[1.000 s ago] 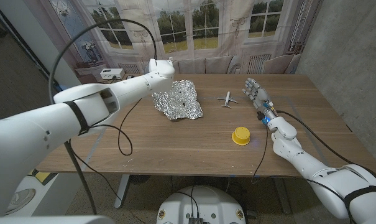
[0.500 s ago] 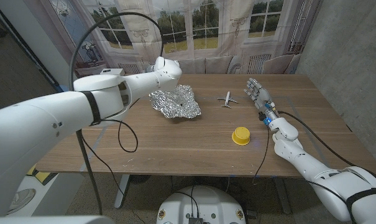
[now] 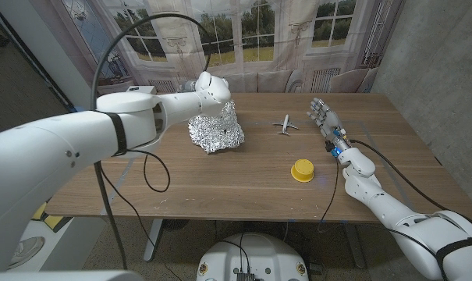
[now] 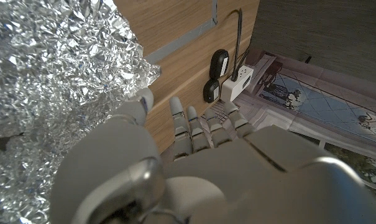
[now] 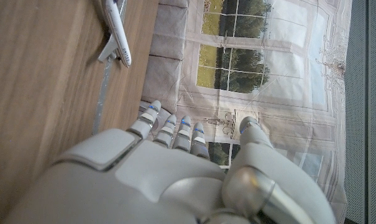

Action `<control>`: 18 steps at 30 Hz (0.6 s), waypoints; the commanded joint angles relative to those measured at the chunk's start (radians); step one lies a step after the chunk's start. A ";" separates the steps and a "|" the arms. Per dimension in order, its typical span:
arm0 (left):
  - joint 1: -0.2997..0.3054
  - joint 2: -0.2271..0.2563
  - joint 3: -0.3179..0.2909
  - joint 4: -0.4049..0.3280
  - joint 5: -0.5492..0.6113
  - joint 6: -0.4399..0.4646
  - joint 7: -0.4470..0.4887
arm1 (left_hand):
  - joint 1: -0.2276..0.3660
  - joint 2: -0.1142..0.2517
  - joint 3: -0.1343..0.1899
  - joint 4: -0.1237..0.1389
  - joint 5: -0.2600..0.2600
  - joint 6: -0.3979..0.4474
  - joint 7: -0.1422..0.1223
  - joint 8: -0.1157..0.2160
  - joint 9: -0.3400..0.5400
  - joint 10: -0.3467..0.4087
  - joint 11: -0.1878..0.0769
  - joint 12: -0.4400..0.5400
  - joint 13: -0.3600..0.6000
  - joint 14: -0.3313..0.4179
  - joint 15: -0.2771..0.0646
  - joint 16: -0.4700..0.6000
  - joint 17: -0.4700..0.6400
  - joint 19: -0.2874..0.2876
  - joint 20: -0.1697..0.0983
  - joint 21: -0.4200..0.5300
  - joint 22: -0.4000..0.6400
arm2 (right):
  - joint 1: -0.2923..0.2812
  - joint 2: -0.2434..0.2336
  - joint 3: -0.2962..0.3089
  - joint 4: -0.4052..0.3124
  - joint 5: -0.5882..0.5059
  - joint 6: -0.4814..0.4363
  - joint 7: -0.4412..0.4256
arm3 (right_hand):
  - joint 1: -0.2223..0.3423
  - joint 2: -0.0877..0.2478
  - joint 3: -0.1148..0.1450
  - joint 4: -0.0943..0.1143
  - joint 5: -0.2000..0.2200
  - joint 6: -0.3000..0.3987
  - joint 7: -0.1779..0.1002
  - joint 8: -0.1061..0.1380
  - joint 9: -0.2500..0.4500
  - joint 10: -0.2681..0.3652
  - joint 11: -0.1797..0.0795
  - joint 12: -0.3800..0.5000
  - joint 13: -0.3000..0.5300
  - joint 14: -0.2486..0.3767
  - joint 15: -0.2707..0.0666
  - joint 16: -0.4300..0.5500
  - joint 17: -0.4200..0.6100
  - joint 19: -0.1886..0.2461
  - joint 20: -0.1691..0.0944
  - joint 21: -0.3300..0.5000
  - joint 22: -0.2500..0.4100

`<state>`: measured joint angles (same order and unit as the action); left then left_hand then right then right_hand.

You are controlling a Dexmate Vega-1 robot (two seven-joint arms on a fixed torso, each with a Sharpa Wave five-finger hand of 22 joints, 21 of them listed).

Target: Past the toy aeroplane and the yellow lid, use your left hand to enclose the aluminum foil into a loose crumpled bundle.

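**Left hand at the far edge of the bunched foil**

The only container-like thing is the yellow lid [image 3: 302, 170], which lies alone on the wooden table [image 3: 243, 183] toward the near right, with nothing seen in or on it.

The aluminum foil [image 3: 215, 129] sits left of centre on the table, bunched into a raised, crinkled heap. The left hand [image 3: 207, 84] is at the foil's far upper edge, at the end of the left arm that reaches in from the left. In the left wrist view the left hand [image 4: 175, 168] shows its fingers [image 4: 188, 127] held straight and close together beside the foil [image 4: 51, 81], with one fingertip touching the crinkled edge; whether it actually grips the sheet I cannot tell.

The toy aeroplane [image 3: 285, 124] stands to the right of the foil, well apart from it, and beyond the lid. The right hand [image 3: 323, 115] is held above the table right of the aeroplane, fingers extended, holding nothing. In the right wrist view the aeroplane [image 5: 116, 34] lies on the wood ahead of the right hand [image 5: 169, 174].

Behind the table hangs a backdrop printed with windows and greenery [image 3: 243, 35]. A grey wall [image 3: 438, 78] stands to the right.
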<state>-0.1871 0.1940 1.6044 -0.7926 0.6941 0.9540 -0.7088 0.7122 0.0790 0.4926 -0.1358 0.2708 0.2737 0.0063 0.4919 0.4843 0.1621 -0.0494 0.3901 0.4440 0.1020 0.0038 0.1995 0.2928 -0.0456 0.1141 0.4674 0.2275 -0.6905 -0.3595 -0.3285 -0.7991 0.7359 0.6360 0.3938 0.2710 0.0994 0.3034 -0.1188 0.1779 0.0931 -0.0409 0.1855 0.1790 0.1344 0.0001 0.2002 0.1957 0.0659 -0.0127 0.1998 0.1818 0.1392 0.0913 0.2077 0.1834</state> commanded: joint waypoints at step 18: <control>0.182 0.406 -0.169 -0.805 0.241 0.154 0.266 | -0.131 -0.081 -0.127 0.013 -0.090 -0.036 -0.220 -0.159 -0.169 0.047 -0.037 0.072 -0.002 0.165 -0.058 0.063 -0.001 0.143 -0.014 0.084 -0.006 | 0.007 0.011 -0.004 0.012 -0.001 0.012 0.009 | -0.006 0.002 0.004 -0.005 0.006 0.009 -0.006 0.006 0.004 0.006 -0.002 -0.001 0.002 0.011 0.001 -0.003 0.002 0.004 0.006 0.003 0.002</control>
<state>-0.1221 0.4287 1.5729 -1.1426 0.8458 1.0876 -0.5872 0.6137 -0.0067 0.3775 -0.1342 0.1803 0.2484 -0.2126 0.3435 0.3232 0.1990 -0.0896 0.4552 0.4384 0.2509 -0.0404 0.2556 0.2859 0.0856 0.0946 0.5410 0.2229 -0.6890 -0.3532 -0.3281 -0.7900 0.7369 0.6448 0.3986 0.2668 0.1036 0.3035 -0.1187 0.1779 0.0968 -0.0447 0.1855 0.1790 0.1343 0.0000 0.2002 0.1957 0.0659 -0.0127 0.1998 0.1818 0.1392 0.0913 0.2077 0.1834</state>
